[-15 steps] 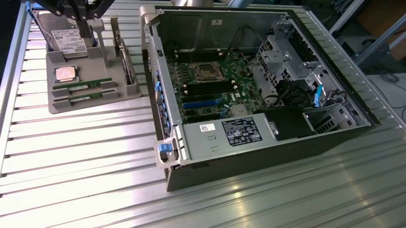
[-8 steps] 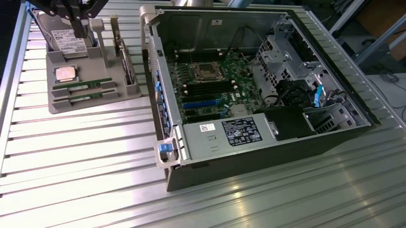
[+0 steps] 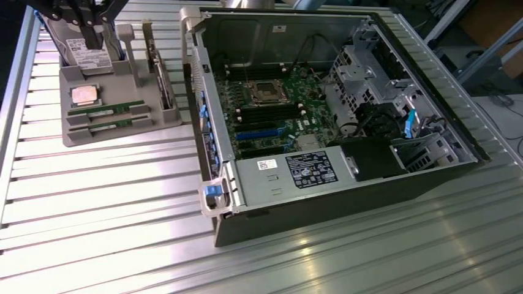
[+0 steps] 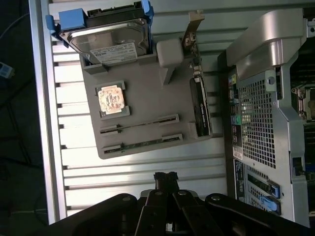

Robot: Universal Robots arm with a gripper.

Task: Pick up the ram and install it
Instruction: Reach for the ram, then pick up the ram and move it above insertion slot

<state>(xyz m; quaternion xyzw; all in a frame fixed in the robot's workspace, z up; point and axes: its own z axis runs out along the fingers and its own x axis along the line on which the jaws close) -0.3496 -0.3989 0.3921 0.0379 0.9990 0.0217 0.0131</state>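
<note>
Two ram sticks lie side by side in slots of a grey holder tray (image 3: pixel 122 131): one ram (image 3: pixel 106 111) and the other ram (image 3: pixel 103 127). The wrist view shows the same ram pair (image 4: pixel 140 125) (image 4: pixel 147 143) on the tray (image 4: pixel 147 88). My gripper (image 3: pixel 82 18) hangs high over the tray's ram end, near the sticks, well off the hard drive. In the wrist view the gripper (image 4: pixel 166 177) has its fingertips pressed together with nothing between them.
The tray also carries a hard drive (image 4: pixel 110 46) in blue rails, a square CPU (image 4: pixel 112 98) and an upright expansion card (image 4: pixel 199 105). An open computer case (image 3: pixel 327 110) with its motherboard (image 3: pixel 270 104) lies on the exterior view's right of the tray, on a ribbed metal table (image 3: pixel 106 202).
</note>
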